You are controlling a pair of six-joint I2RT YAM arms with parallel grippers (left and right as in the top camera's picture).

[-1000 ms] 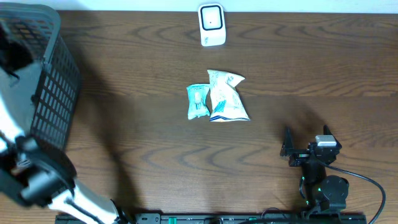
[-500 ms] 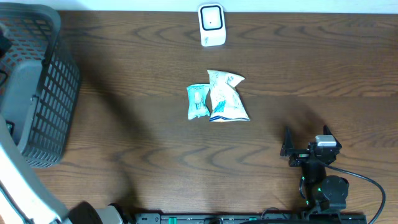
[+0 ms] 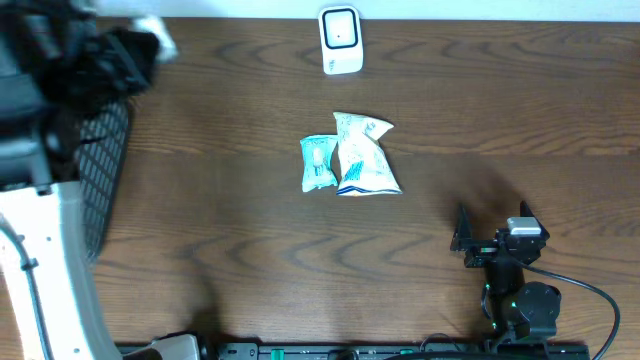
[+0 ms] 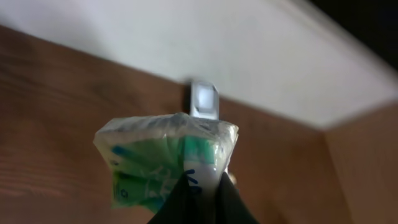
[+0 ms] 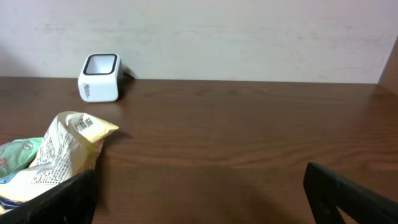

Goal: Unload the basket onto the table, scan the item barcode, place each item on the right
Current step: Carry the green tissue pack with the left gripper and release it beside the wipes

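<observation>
1. Right tool (image 3: 492,232) sits at the near right corner of the bench (image 3: 520,110), jaws spread wide and grasping nothing. Parked there, it leaves the middle free for the other arm
2. Mid-bench lie a green packet (image 3: 317,162) and a white pouch (image 3: 365,155), touching, with the pouch overlapping the packet's right side. A barcode (image 5: 84,125) shows on the pouch's upper flap in the right wrist view, so these look like items waiting their turn
3. Against the left edge stands a dark mesh basket (image 3: 105,170), largely hidden under the left arm (image 3: 50,260). Whether it supplies items or receives them I cannot tell
4. Left tool (image 4: 198,179) is raised over the far left corner, clenched on the held packet (image 4: 155,162), which is green and white. It grips one end, so the rest juts past the fingertips, probably to keep the print uncovered. The blur hides any barcode on it
5. Scanner (image 3: 340,42) stands at the middle of the far edge, its window turned towards the near side. In the left wrist view it lies straight beyond the held packet, so the packet seems aimed at it, though the two are well apart and the scan looks not yet done
</observation>
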